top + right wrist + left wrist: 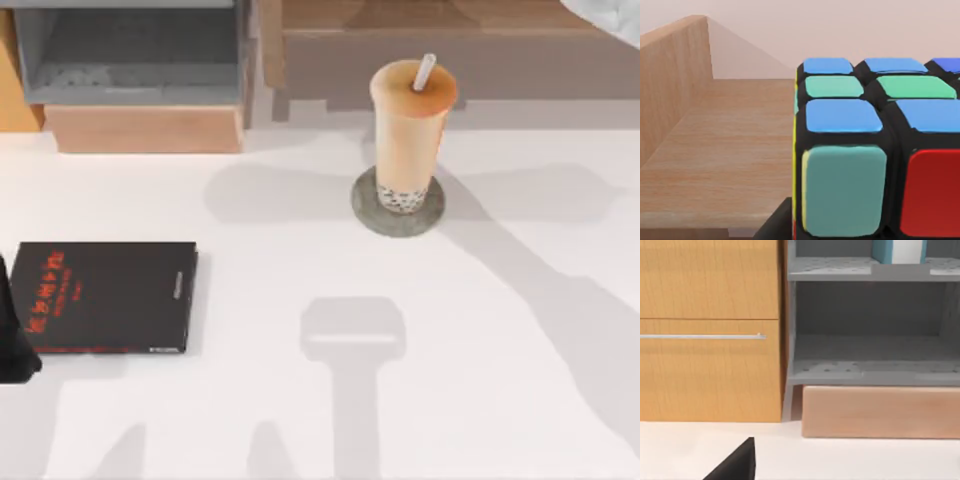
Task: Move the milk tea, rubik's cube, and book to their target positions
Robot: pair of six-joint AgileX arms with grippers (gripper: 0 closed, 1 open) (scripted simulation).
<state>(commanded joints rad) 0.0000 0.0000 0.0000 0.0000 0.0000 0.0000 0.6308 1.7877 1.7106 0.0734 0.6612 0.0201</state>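
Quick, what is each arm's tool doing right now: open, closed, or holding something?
Left tool: at the top view's left edge beside the black book; cannot be told.
Right tool: holding the rubik's cube, in front of the wooden shelf.

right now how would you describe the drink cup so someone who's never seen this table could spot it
Start at the white table and look toward its far edge, right of centre, below the wooden tray there. A round grey speckled stone disc lies flat, and the tall tapered clear cup of orange-tan milk tea stands upright on it. Its orange lid, white straw and dark pearls set it apart from the flat black book with red lettering at the left.
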